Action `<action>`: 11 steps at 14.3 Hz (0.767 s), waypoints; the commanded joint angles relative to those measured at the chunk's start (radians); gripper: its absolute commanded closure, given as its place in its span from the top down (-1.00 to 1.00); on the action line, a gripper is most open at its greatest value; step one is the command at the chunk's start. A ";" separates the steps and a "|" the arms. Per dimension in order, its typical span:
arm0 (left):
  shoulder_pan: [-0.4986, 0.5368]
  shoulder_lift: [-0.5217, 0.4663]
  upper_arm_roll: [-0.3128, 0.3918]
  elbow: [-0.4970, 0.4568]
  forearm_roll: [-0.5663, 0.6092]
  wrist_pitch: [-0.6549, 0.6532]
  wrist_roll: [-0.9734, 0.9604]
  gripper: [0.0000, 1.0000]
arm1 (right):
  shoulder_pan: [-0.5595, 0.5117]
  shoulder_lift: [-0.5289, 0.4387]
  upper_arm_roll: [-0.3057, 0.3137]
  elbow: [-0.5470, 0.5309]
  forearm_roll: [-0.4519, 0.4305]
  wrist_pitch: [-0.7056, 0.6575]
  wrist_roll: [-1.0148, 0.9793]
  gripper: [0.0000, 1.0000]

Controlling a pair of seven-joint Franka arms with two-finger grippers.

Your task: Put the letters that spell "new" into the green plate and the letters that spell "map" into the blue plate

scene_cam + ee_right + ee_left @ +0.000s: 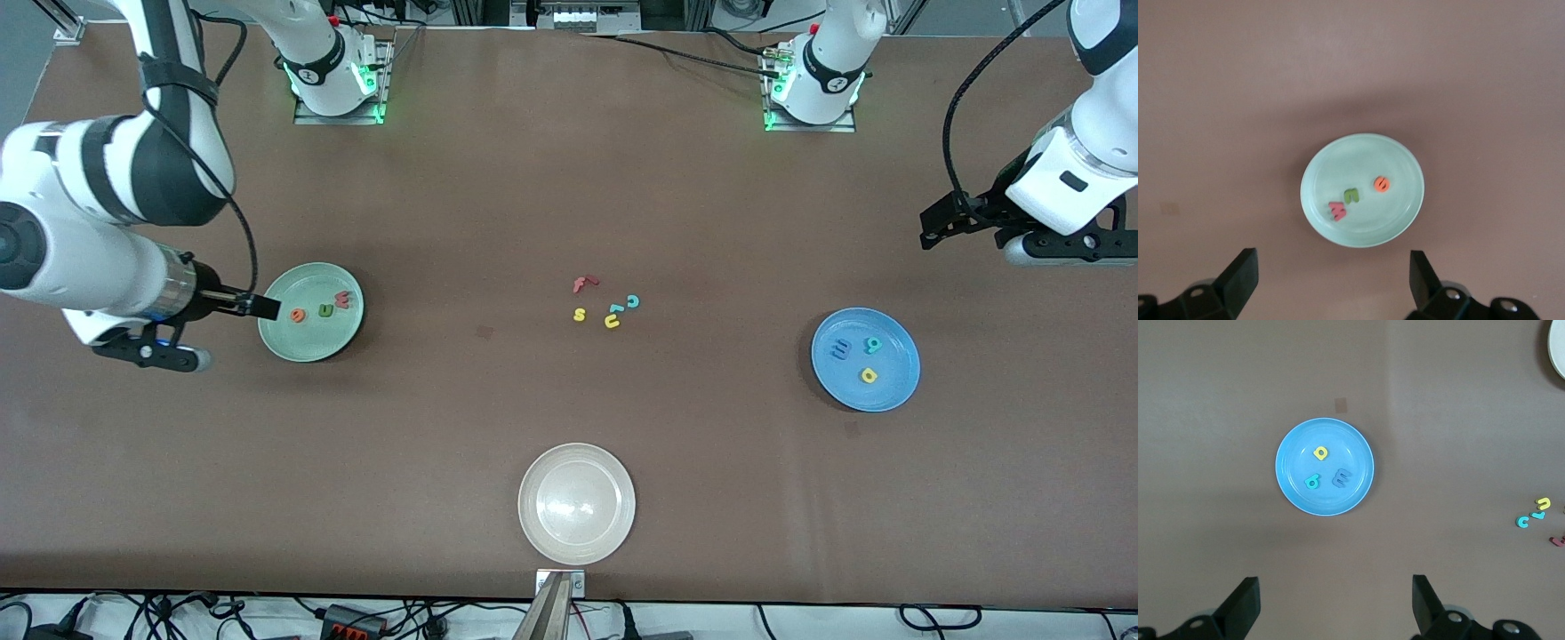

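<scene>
Six tiny foam letters are lying sorted, n-e-w (322, 308) in the round mint-green plate (307, 347) and m-a-p (857, 354) in the round blue plate (898, 387), likely light and squashy, best pinched edgewise, while right gripper (1328, 277) and left gripper (1335, 603) are hovering spread above them.

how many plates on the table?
3. The green plate at the right arm's end, the blue plate at the left arm's end, and a whitish-beige plate mid-table, nearest the front camera. None looks hidden.
</scene>
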 commanded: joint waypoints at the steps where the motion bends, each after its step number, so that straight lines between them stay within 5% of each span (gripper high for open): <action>1: 0.005 -0.006 -0.010 0.014 0.002 -0.024 -0.004 1.00 | -0.093 -0.020 0.038 0.095 0.007 -0.037 -0.030 1.00; 4: 0.008 -0.006 -0.008 0.014 0.002 -0.025 -0.004 1.00 | -0.264 -0.107 0.217 0.095 -0.046 -0.040 -0.036 1.00; 6: 0.006 -0.006 -0.010 0.014 0.002 -0.025 -0.004 1.00 | -0.334 -0.149 0.276 0.094 -0.106 -0.035 -0.082 1.00; 11: 0.012 0.000 0.001 0.013 0.000 -0.024 -0.004 1.00 | -0.320 -0.177 0.164 0.091 -0.099 -0.047 -0.236 1.00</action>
